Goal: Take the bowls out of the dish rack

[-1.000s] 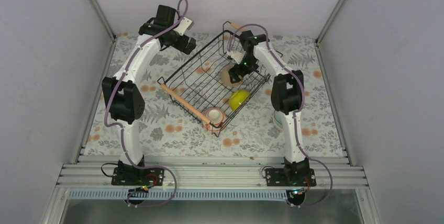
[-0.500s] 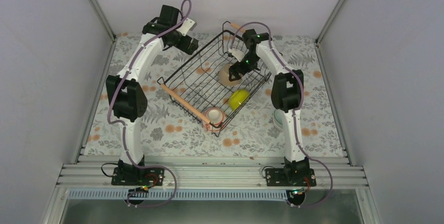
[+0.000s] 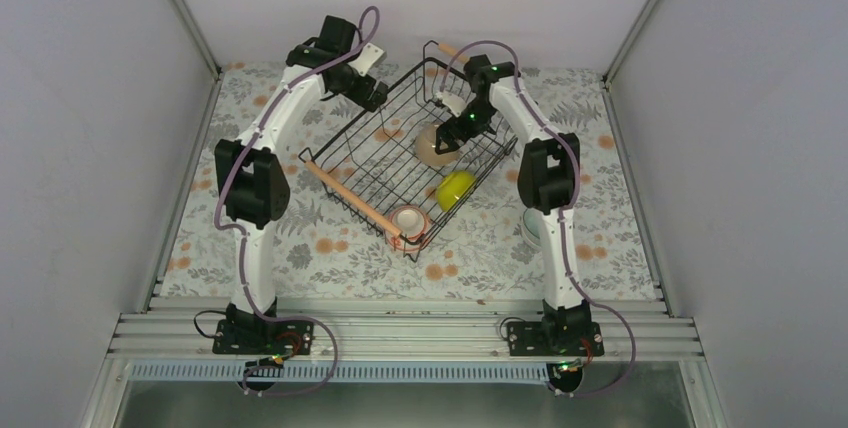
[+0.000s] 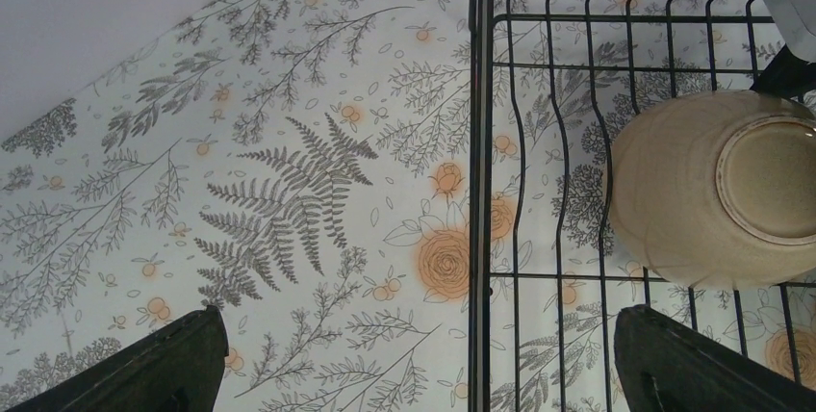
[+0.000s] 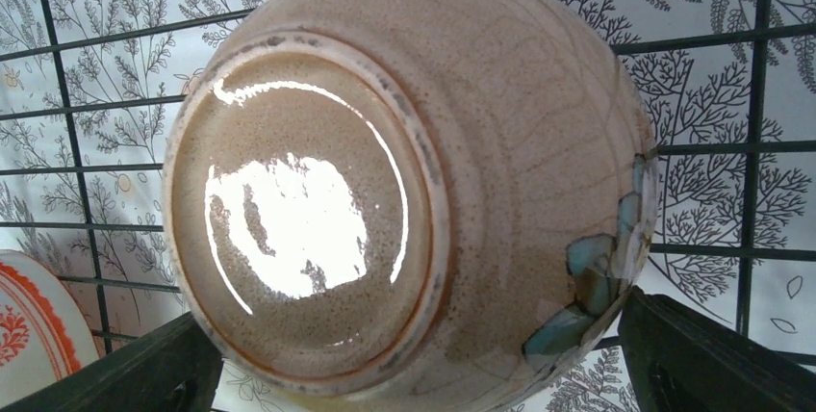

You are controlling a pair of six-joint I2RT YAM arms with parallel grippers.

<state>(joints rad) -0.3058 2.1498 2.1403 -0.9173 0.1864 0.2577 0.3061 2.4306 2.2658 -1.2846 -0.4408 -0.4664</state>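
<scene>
Left gripper: your left gripper has its jaws wide apart and holds nothing. It hangs over the far-left edge of the dish rack, with the rim wire running up between the two fingers.
Right gripper: your right gripper is also spread wide. It is inside the rack, right up against the tan bowl, with one finger on either side of the bowl's lower edge. You cannot tell from the wrist view whether the fingers touch it.
Tan bowl: it lies bottom-up and tilted in the far part of the rack, its glossy foot ring facing your right wrist camera. It has bluish patches near the rim.
Yellow-green bowl: it is in the rack by the right-hand wall, nearer to you than the tan one and apart from it.
Pinkish bowl: it sits mouth up in the rack's nearest corner, and its red-orange pattern shows at the edge of your right wrist view.
Pale mint bowl: it is outside the rack on the tablecloth, beside your right arm, which partly hides it.
Rack: it stands cornerwise to you. One wooden handle runs along the near-left side and the other sits at the far corner.
</scene>
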